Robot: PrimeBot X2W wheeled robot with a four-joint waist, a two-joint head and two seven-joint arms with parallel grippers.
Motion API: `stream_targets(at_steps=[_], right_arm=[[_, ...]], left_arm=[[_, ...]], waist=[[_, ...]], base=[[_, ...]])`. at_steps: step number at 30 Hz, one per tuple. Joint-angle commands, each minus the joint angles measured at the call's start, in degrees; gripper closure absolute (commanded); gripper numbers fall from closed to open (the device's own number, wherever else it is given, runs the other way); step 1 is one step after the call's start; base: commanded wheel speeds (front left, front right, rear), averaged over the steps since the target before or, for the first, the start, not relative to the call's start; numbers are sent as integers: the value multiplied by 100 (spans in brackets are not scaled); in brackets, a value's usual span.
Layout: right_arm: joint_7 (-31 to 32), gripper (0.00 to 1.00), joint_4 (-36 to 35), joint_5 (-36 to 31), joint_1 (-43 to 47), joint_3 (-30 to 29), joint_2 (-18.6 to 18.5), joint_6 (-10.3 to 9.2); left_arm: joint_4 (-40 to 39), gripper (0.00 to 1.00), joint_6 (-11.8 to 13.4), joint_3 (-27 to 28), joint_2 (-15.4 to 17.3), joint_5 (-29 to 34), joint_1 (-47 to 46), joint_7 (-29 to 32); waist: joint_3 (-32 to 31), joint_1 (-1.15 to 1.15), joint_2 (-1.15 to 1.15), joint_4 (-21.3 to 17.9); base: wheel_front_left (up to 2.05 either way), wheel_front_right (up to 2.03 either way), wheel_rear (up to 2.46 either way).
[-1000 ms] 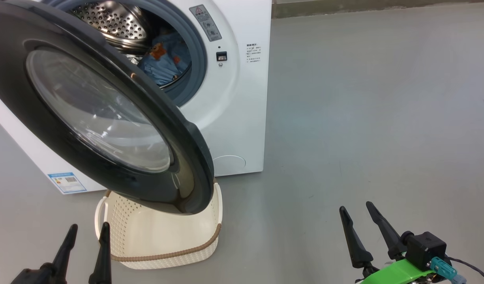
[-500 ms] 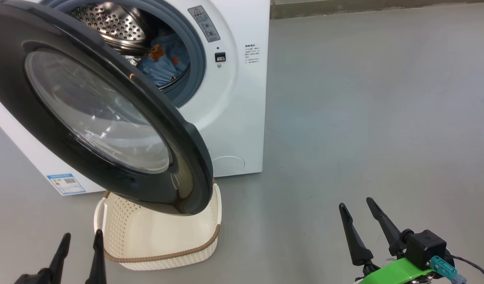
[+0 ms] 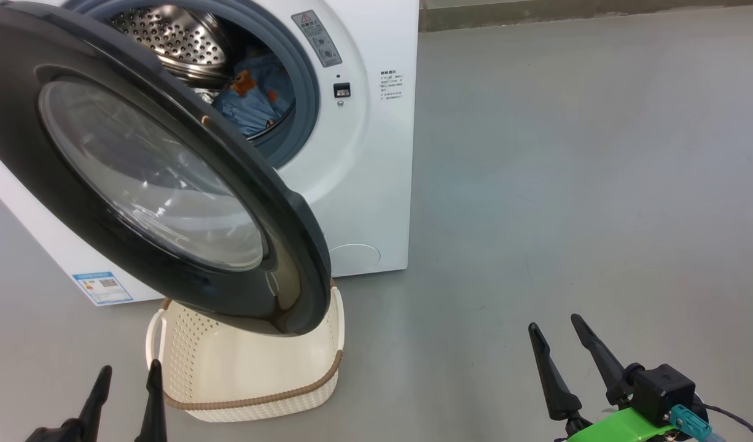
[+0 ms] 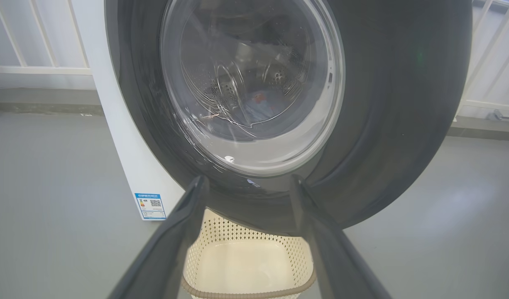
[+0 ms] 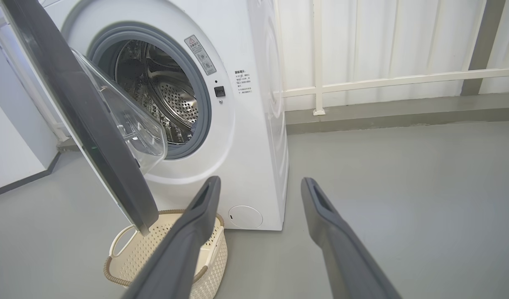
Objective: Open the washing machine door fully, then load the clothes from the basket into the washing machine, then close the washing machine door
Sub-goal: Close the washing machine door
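1. Left tool and right tool: both found open, nothing gripped.
2. Basket: placed on the floor, just beside the left tool, beneath the open door.
3. Clothes: observed inside the washing machine.

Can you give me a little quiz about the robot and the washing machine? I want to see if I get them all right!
1. True or false: the basket sits on top of the washing machine.
2. Where are the blue clothes? A: in the basket. B: inside the washing machine. C: spread out on the floor.
3. Fill in the missing word: the robot's left hand and right hand are both ____.

Key:
1. False. It stands on the floor in front of the machine.
2. B
3. open
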Motion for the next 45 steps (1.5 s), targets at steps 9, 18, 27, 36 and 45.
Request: stream_targets(at_steps=[9, 18, 27, 36, 45], right_arm=[[-27, 0, -128, -59, -97, 94, 3, 9], [-27, 0, -131, -44, -101, 84, 3, 9], [-27, 0, -129, -34, -99, 52, 3, 9], [-27, 0, -124, -34, -82, 37, 3, 9], [-27, 0, -85, -37, -83, 31, 3, 9]], left_arm=[[-101, 0, -14, 141, 108, -100, -238, -36], [-92, 0, -14, 151, 109, -145, -234, -36], [-111, 0, -14, 138, 88, -160, -237, -36], [-97, 0, -14, 126, 105, -161, -243, -36], [-77, 0, -14, 77, 97, -187, -239, -36]], waist=[[-1, 0, 0, 26], [0, 0, 0, 50], [-5, 0, 0, 86], [-57, 0, 0, 127], [-124, 0, 0, 136]], base=[[0, 0, 0], [0, 0, 0], [0, 0, 0], [0, 0, 0], [0, 0, 0]])
